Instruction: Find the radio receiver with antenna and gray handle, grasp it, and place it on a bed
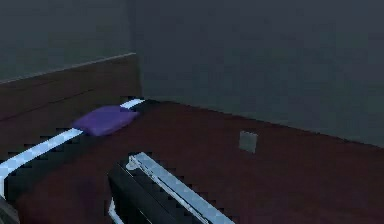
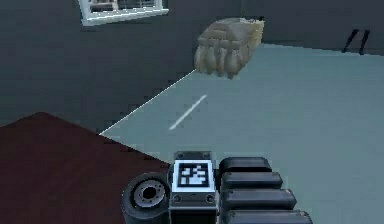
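Nearest us, a dark box [image 1: 150, 190] with a grey bar, perhaps the radio, overlaps the near edge of the bed [image 1: 230, 160]; a purple pillow [image 1: 105, 120] lies at its head. Our gripper [image 2: 150, 197] shows beside the bed; whether it holds anything we cannot tell.

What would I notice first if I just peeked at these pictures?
Probably the purple pillow, lying near the head of the dark red bed at the forward view's left. Next comes the lumpy tan thing sitting on the grey floor, high in the arm side view. At that view's bottom edge, a white square with black marks stands out on the dark arm.
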Robot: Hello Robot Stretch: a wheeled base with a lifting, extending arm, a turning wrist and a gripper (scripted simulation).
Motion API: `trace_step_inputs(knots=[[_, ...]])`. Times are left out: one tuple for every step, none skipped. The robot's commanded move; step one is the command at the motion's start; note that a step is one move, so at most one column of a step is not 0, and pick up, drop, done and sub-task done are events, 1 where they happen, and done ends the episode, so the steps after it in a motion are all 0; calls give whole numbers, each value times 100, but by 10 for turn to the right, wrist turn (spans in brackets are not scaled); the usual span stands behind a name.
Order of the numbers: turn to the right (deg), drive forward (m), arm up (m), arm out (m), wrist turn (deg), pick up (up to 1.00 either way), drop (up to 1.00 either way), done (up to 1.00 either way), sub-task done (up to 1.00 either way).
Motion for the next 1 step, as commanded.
trace_step_inputs(knots=[[-450, 0, 0, 0, 0, 0, 0, 0, 0]])
